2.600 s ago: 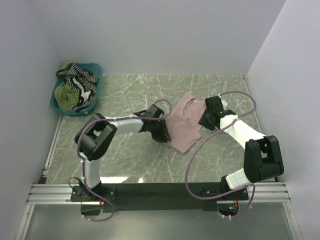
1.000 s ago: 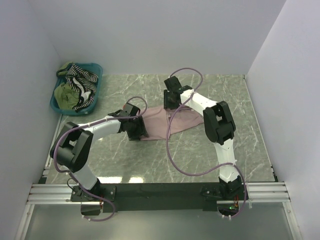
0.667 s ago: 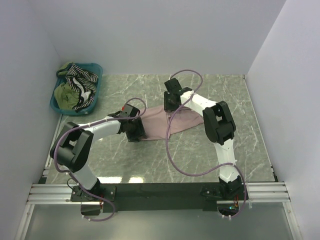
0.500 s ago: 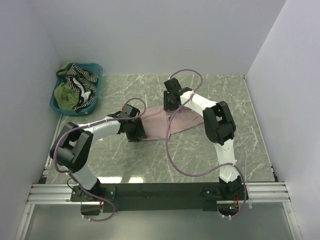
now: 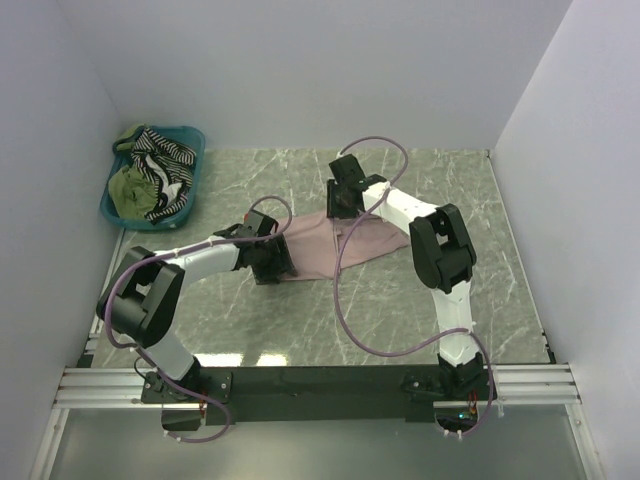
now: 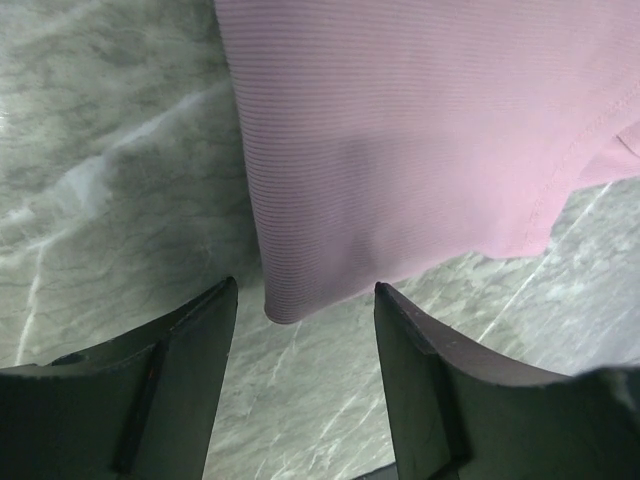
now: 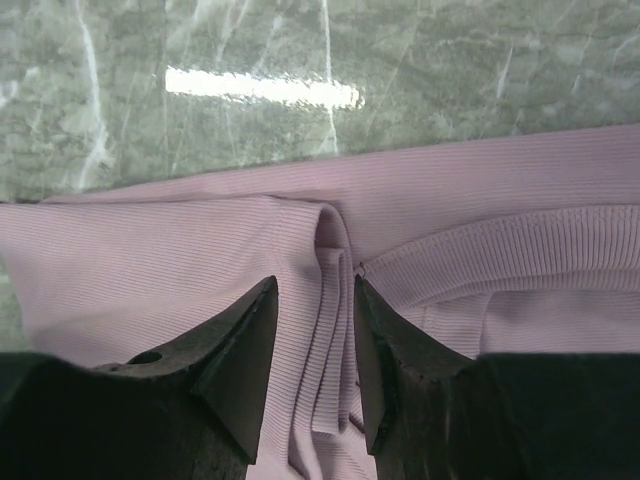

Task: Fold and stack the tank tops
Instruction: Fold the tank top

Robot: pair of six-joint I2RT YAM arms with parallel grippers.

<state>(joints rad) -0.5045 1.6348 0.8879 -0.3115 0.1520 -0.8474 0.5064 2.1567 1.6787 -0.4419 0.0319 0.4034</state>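
Note:
The dusty pink tank top (image 5: 318,247) lies spread on the marble table, mid-centre. My left gripper (image 5: 271,263) is at its near-left corner. In the left wrist view it (image 6: 305,292) is open, low over the table, with the cloth's corner (image 6: 400,150) just ahead of the fingertips. My right gripper (image 5: 340,207) is at the top's far edge. In the right wrist view it (image 7: 312,287) is open and straddles a bunched ridge of pink cloth (image 7: 335,250) beside a hemmed strap (image 7: 500,250). The striped top (image 5: 166,158) and the olive top (image 5: 130,188) lie in the basket.
The teal plastic basket (image 5: 193,137) stands at the far left corner against the wall. Walls close the table on the left, back and right. A purple cable (image 5: 340,290) loops from the right arm over the pink top and the table.
Since 2.6 s ago both arms have moved left, and the pink top with them, now lying flatter. Over the last second the arms have barely moved.

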